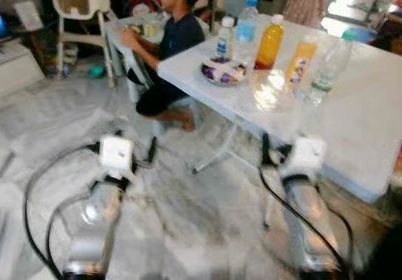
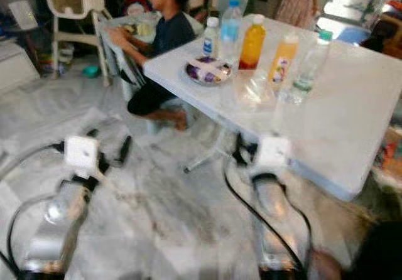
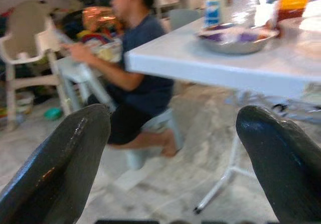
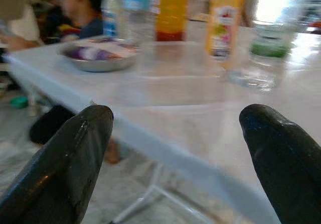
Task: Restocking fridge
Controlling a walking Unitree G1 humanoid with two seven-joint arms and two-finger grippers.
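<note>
On the white folding table (image 1: 352, 123) stand several bottles: a small white one with a blue label (image 1: 225, 37), a clear water bottle (image 1: 246, 24), an orange juice bottle (image 1: 269, 41), a yellow juice bottle (image 1: 300, 59) and a clear green-capped bottle (image 1: 329, 63). A metal plate (image 1: 224, 71) with purple-wrapped items lies near the table's corner. My right gripper (image 4: 175, 112) is open, level with the table's near edge and facing the bottles. Left of the table, my left gripper (image 3: 173, 116) is open over the floor with nothing between its fingers.
A person (image 1: 168, 48) sits on a low stool by the table's far-left corner, at a small table. A white plastic high chair (image 1: 76, 4) stands behind. The table's legs (image 1: 213, 157) rise from the marble floor (image 1: 188, 230) ahead of me.
</note>
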